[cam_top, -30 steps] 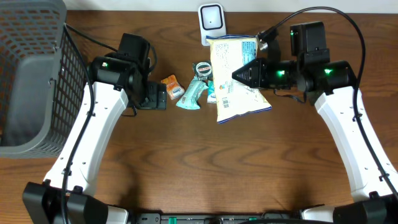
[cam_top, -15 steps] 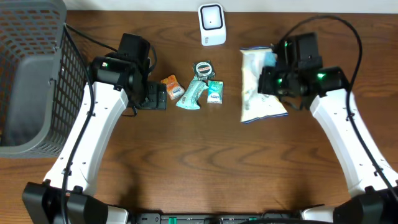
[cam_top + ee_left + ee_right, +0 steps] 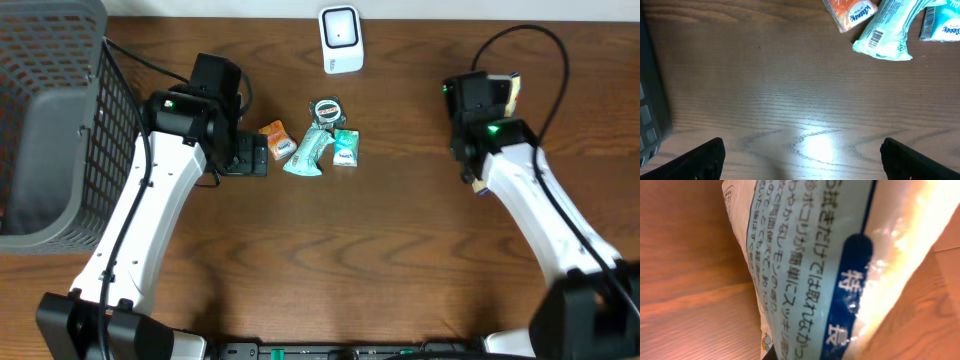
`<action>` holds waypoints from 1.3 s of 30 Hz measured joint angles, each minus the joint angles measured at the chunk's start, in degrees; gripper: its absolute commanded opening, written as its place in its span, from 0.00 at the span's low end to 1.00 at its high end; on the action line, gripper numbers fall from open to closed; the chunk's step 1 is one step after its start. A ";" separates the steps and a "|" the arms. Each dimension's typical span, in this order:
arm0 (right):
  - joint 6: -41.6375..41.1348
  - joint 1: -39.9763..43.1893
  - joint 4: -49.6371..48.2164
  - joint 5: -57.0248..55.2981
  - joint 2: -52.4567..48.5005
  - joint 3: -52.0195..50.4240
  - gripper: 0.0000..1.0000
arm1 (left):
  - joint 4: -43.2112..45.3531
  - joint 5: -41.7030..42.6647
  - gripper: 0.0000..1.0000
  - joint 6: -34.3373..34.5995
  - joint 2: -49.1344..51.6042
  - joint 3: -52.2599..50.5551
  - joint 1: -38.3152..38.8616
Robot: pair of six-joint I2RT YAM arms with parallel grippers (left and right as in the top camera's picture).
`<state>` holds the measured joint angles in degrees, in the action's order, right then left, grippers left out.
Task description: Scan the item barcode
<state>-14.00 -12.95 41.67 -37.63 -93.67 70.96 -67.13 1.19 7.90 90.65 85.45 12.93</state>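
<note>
Two arms, split roles.

Far left, the basket (image 3: 50, 120) sits at the table (image 3: 330, 260) edge. My guess is it's the drop bin for scanned items.

The left gripper (image 3: 802, 160) is parked high over bare wood with its fingers spread wide and nothing between them. It reads as standby, kept out of the scan path.

Just right of it is the waiting pile, all bunched close:
- orange packet (image 3: 273, 133)
- tissue pack (image 3: 307, 152) (barcode face-up in the left wrist view, handy for later)
- round item (image 3: 325, 108)
- small green packet (image 3: 346, 148)

The scanner (image 3: 340, 38) stands at the back edge, centre, where either arm should be able to reach it.

On the right, the right gripper (image 3: 480, 110) is clamped tight on the bag (image 3: 810, 265), well to the right of the scanner. From overhead the bag is almost entirely hidden under the wrist, with only a pale sliver showing. The right wrist view is filled with its printed side: Japanese text and a blue label, no barcode in sight.

Judgement: the scan isn't done. The bag looks held edge-on, likely while hunting for the code face. It needs to go left with the code turned toward the scanner.

Risk: it's a pinch grip on a soft, glossy bag, which could swing or slip.
</note>
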 measured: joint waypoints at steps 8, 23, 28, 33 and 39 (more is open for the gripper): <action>2.84 -3.10 1.22 -4.50 -12.87 0.00 0.42 | 0.02 0.00 0.98 0.00 0.00 0.02 0.00; 0.74 -13.62 2.29 26.43 -13.25 0.96 0.47 | 0.00 0.00 0.98 0.00 0.00 0.02 0.00; -1.33 -12.15 10.38 30.29 -13.25 9.70 0.81 | -0.07 0.00 0.98 0.00 0.00 0.02 0.00; -1.55 -6.93 12.04 28.48 -13.00 15.23 0.87 | 0.00 0.00 0.98 0.00 0.00 0.02 0.00; -1.73 1.75 9.18 28.22 -12.98 12.20 0.81 | 0.00 0.00 0.98 0.00 0.00 0.02 0.00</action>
<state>-15.73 -11.20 50.85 -9.41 -106.65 83.15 -67.13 1.19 7.90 90.65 85.47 12.93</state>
